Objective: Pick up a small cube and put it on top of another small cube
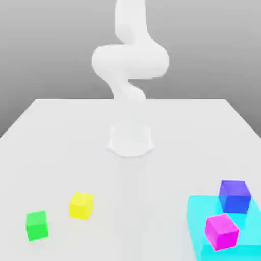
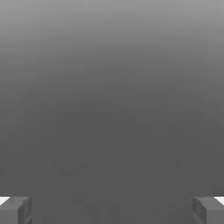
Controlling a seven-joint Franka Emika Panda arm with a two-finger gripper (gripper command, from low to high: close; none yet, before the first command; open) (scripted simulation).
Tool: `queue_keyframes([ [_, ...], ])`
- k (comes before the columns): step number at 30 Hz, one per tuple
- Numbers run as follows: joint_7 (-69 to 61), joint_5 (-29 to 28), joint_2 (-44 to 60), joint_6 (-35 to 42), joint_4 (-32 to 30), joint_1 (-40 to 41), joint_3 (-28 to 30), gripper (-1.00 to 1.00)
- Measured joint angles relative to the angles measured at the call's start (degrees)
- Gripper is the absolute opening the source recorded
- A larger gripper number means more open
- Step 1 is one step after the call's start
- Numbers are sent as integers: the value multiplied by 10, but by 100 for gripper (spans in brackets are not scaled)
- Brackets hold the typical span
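Near the front edge of the white table (image 1: 61,132), toward the exterior view's left: the green cube (image 1: 36,225), flat on the surface, nothing touching it. Just beside it, toward the exterior view's right and a little farther back, the yellow cube (image 1: 81,205), likely the base for the stack. Well apart, at the exterior view's right, a cyan slab (image 1: 199,219) carrying a magenta cube (image 1: 221,231) and a blue cube (image 1: 234,196); best left alone.

Seen from the hand view, gripper (image 2: 112,210) with fingers (image 2: 15,210) spread wide, nothing between them, only grey floor beyond. White arm (image 1: 130,61) folded upright over its base, far from both cubes.

Step in hand, by judgement: the reach toward green. Best done by centring above it, squaring the fingers to two opposite faces, descending straight, closing only once both pads flank the cube. Worth approaching so the yellow neighbour is not nudged. Afterwards, lift clear before carrying across, then lower squarely onto yellow.
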State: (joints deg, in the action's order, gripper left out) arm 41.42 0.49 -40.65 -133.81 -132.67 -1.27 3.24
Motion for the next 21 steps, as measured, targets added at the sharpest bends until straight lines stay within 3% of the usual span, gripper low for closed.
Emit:
queue_keyframes([
  [13, -264, 71, 270, -107, -47, -44, 165, 0],
  [21, -445, 143, 441, -168, -74, -7, 207, 0],
])
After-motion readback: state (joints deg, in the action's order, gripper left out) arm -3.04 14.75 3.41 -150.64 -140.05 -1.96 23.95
